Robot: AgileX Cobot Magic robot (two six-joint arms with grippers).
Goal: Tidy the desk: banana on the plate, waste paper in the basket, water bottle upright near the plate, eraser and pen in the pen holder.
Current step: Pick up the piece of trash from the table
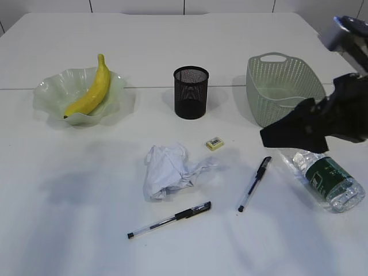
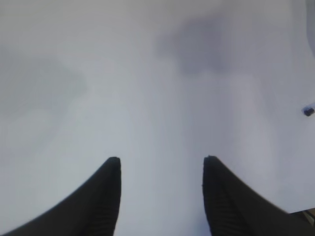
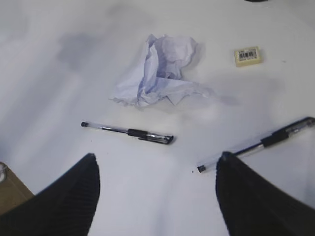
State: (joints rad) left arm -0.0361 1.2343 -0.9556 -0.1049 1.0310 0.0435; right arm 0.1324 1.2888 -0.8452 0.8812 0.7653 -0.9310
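You have one job done: the banana [image 1: 92,89] lies on the plate [image 1: 49,92] at ten o'clock. The crumpled paper [image 1: 168,171] sits in the middle, not in the basket [image 1: 282,86] at two o'clock. The bottle [image 1: 328,179] lies on its side at four o'clock. The eraser [image 1: 214,143] and two pens [image 1: 170,219] wait below the pen holder [image 1: 191,92]. Your right gripper [image 3: 155,169] is wide and empty; your left gripper [image 2: 161,169] is open and empty too.

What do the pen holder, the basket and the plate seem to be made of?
Pen holder: black metal mesh, probably; fine see-through grid. Basket: matte pale green plastic, judging by its moulded perforated walls. Plate: translucent glass or plastic with a wavy glossy rim; unclear which.
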